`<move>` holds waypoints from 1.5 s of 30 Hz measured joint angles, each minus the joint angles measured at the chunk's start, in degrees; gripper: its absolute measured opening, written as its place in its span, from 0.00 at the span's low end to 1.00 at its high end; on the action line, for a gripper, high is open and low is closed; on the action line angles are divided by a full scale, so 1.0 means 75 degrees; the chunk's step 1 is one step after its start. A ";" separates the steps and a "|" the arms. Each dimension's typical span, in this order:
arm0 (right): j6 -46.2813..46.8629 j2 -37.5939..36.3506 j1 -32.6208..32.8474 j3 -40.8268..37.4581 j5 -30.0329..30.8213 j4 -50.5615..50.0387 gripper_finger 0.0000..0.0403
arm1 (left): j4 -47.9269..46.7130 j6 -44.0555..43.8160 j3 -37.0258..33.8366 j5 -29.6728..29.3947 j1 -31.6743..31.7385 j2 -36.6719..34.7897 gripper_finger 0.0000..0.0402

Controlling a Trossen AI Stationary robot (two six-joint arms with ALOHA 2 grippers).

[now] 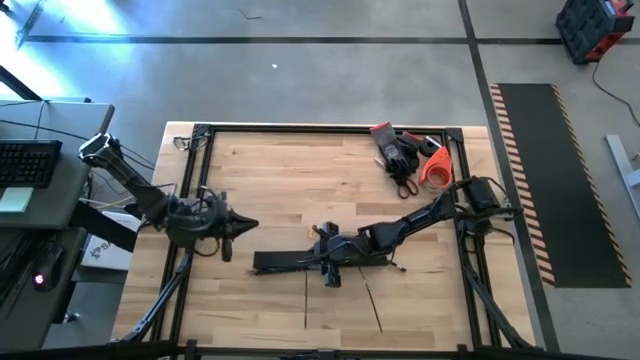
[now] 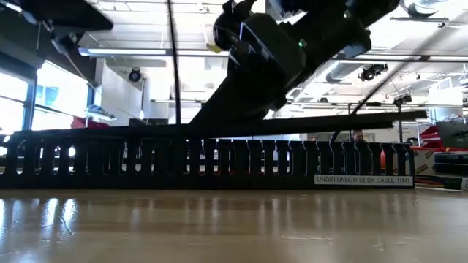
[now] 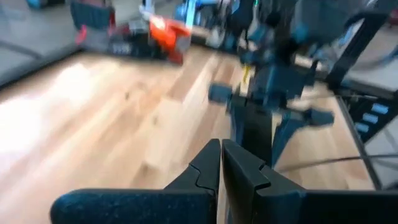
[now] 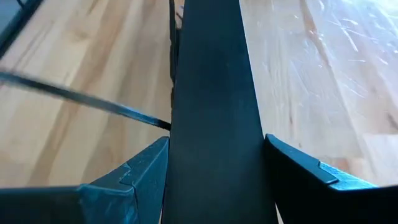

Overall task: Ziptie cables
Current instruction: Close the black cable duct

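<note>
Fingers (image 4: 143, 174) of the right gripper (image 4: 214, 180) stand spread on either side of a flat black strip (image 4: 211, 93), 1 finger on each edge, pinching it across its width. In the high view this right gripper (image 1: 330, 262) sits over the middle of the wooden table (image 1: 290, 180), with the strip running off to the picture's left. At table height, a long slotted black rail (image 2: 205, 161) lies across the wood, and the strip (image 2: 307, 123) slants just above it, higher at 1 end.

Thin zip-tie tails stick up from the strip, 2 loose dark lines just beside the gripper; 1 of them also shows beside the strip.

The left gripper (image 1: 238, 226) is moving over the left side of the table, its fingers (image 3: 208, 168) pressed together and holding nothing.

Farther back, near the right rear corner, lie gloves (image 1: 395, 150) and an orange tool (image 1: 433, 168).
</note>
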 joint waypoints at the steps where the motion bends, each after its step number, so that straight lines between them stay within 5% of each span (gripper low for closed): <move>1: -0.0048 0.0027 0.0000 0.0000 -0.0077 0.0093 0.53 | -0.0095 -0.0211 -0.0003 0.0137 0.0004 0.0140 0.00; 14: -0.0686 0.0071 -0.0156 0.0003 -0.0744 0.0498 0.53 | -0.0044 -0.1081 -0.0006 0.1804 0.0000 0.1486 0.00; 27: -0.0791 0.0074 -0.0233 0.0003 -0.0717 0.0208 0.53 | 0.1165 -0.0807 -0.0006 0.1979 0.0000 0.3403 0.00; 45: -0.0791 0.0074 -0.0222 0.0003 -0.0717 0.0234 0.53 | 0.2847 -0.1107 -0.0392 0.2320 -0.0157 0.4486 0.00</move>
